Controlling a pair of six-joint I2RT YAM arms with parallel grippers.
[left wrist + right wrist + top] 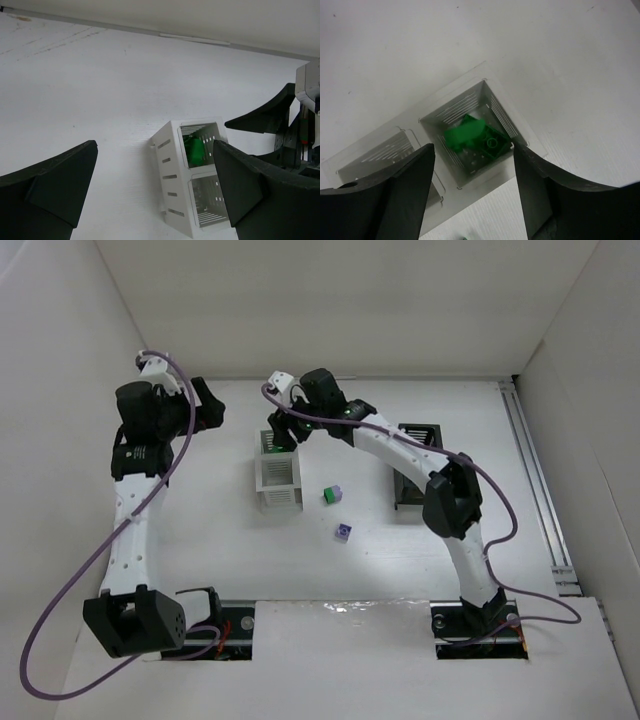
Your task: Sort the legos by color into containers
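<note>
slatted box point(279, 483): white, I see slit rows
bricks in it point(476, 137): bright green
loose brick point(331, 495): green with lavender
second loose brick point(343, 532): purple
other box point(418, 432): black
desk point(380, 560): plain white
right fingers point(395, 190): black

Bright, even overhead light, soft shadows, mild table point(400, 570) glare, blurred near wrist-view jaws.

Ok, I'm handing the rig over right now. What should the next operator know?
The left gripper is open and empty, off to the left of the white box.
The right gripper is open and empty, over that box's far compartment.
Done: green legos lie in that compartment; the other compartment looks empty.
To do: on the table between the boxes lie a green lego and a lavender lego close together, and a purple lego alone.
The black box is partly hidden; I cannot tell its contents.
</note>
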